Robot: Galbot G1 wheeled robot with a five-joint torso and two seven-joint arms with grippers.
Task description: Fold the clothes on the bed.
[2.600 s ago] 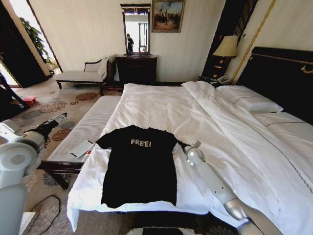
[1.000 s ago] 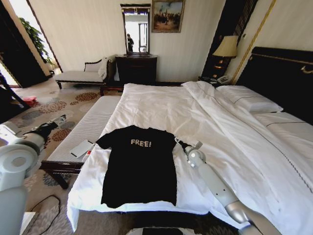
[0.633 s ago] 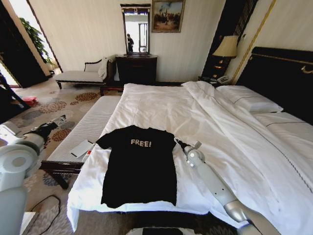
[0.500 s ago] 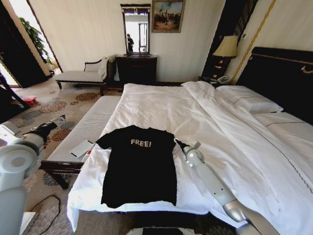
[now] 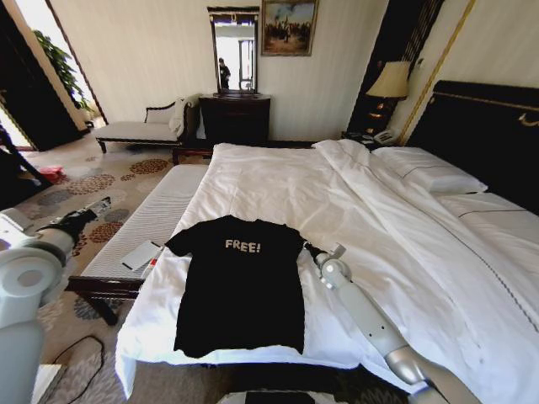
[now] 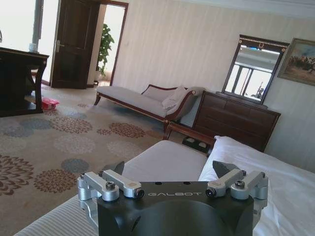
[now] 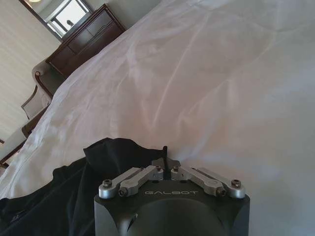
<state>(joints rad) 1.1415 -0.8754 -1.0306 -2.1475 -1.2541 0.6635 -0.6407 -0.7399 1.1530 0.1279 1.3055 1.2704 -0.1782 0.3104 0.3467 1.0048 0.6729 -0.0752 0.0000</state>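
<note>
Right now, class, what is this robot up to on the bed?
A black T-shirt lies spread flat, print up, near the foot of the bed. The right gripper is at the shirt's right sleeve, fingers shut on the sleeve's edge. The left gripper hangs open off the bed's left side, above the carpet. No fold has been made yet.

Left tool (image 6: 172,169) at bottom centre, fingers spread apart, chaise (image 6: 142,100) mid-frame, white bed (image 6: 275,172) lower right, patterned carpet (image 6: 44,142) at left.

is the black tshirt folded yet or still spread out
Spread out. The T-shirt lies flat on the bed, lettering up, left sleeve out; the right gripper is shut on its right sleeve.
</note>
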